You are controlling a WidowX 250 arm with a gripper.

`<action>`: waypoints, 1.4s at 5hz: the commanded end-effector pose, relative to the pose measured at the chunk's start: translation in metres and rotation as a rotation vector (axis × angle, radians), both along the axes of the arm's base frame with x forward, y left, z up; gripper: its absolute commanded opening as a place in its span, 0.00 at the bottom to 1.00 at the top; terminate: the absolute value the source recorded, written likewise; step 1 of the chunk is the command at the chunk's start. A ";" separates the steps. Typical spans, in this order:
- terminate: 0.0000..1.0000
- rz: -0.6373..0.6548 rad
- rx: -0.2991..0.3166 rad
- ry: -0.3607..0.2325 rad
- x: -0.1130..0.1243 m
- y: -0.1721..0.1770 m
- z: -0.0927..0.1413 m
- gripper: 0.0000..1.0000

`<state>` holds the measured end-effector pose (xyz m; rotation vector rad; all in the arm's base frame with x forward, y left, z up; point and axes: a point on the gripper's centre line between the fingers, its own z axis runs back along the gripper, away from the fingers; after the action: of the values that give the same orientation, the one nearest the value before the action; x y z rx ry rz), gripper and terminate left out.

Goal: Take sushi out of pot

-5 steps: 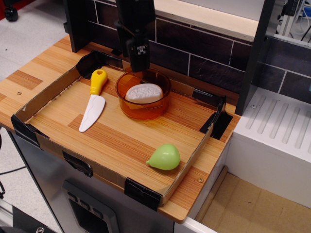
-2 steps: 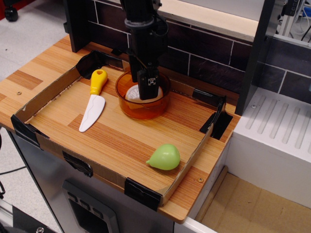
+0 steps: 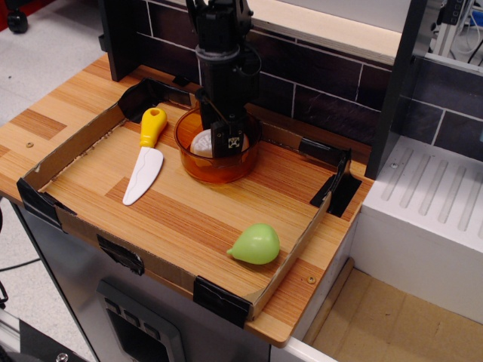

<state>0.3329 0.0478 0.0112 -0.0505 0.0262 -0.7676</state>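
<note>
Item: sushi [image 3: 202,142] — small white oval toy with a bumpy rice-like top, lying inside the pot [image 3: 215,167]; only its left part is seen, the rest being hidden behind the gripper [image 3: 230,148]. Not yet taken out

Change noted: a second ago the gripper was held above the pot's far rim with the whole sushi exposed; since then it has been lowered into the pot and is now set low over the sushi's right half. Over the last fraction of a second the pot appears to have been nudged slightly left. This is judged to be the grasp step, with lifting still to be done

Claw state: cannot be told; the fingertips are buried in the pot, and whether they have been closed on the sushi is not shown

Pot: round, translucent amber-orange plastic, low straight walls, glossy

Gripper: black, boxy, matte, with a small white-patterned marker on its face; carried on a dark vertical arm

Surroundings: wooden board [image 3: 189,219] with striped grain, edged by a low cardboard border held with black tape; toy knife [image 3: 145,159] with white blade and yellow handle, left of the pot and apart from it; smooth green pear-shaped toy [image 3: 255,243], well apart toward the near right corner; dark tiled wall [image 3: 317,90] behind
</note>
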 end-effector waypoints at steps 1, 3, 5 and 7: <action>0.00 0.014 0.013 -0.087 0.000 0.002 0.027 0.00; 0.00 0.060 -0.008 -0.218 0.002 0.010 0.080 0.00; 0.00 0.005 -0.113 -0.142 -0.032 0.006 0.101 0.00; 0.00 -0.116 -0.073 -0.110 -0.085 0.003 0.075 0.00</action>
<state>0.2489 0.0462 0.0697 -0.1121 -0.0609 -0.8772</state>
